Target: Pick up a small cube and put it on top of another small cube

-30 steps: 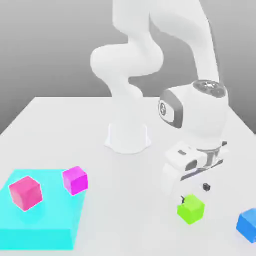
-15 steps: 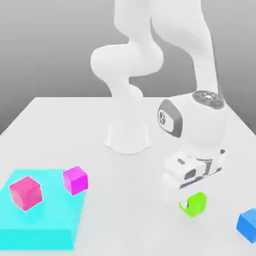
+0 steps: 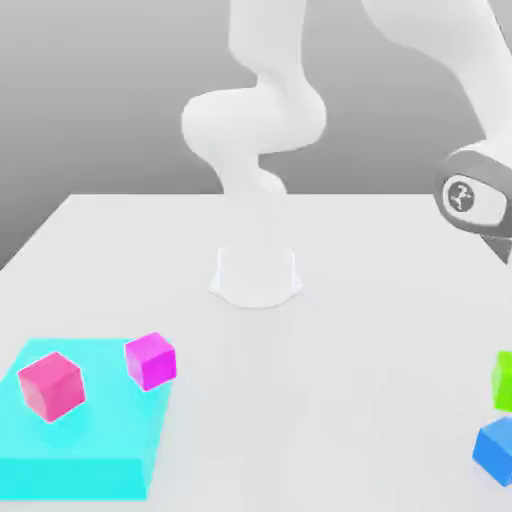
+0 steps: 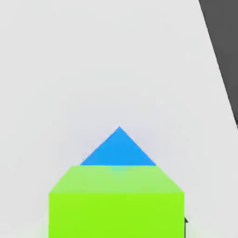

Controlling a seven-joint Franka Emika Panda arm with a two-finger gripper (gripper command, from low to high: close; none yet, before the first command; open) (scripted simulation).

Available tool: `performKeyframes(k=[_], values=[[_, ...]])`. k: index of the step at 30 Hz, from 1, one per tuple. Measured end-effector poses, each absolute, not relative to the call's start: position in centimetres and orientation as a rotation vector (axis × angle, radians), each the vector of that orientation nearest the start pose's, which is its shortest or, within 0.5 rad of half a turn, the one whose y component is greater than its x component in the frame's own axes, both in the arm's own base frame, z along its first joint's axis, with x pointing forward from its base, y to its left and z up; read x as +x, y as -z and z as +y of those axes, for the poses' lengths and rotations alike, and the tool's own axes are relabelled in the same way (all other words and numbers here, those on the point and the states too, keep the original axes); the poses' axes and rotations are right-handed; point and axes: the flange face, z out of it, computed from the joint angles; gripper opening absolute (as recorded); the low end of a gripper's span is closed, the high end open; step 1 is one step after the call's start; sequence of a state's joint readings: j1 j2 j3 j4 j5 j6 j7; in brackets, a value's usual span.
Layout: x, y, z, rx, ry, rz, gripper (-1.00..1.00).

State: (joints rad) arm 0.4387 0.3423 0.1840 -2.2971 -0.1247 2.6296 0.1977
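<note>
The jaws are closed tight on the green cube [image 4: 116, 216]. In the hand view, the green cube is big and near, and it hides part of the blue cube [image 4: 119, 151]. Only one corner of the blue cube pokes out past it. In the exterior view, the blue cube is below the green cube, and I can see a bit of white between the two. The blue cube sits on the white surface [image 3: 330, 400]. Well apart from the jaws, over on the exterior view's left, is a big flat cyan block [image 3: 75, 475]. On top of it are two more cubes. The magenta cube [image 3: 151, 361] is the one nearer the jaws, and the pink cube [image 3: 52, 387] is farther from them.
</note>
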Motion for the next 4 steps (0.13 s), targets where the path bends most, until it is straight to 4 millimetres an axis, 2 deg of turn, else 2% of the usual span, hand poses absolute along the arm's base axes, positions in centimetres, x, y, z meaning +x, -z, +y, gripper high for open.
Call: performKeyframes(k=[1, 4], values=[[42.57, -18.9, 31.3, -3.034, -0.002, -0.817, 1.0], [42.57, -18.9, 31.3, -3.034, -0.002, -0.817, 1.0]])
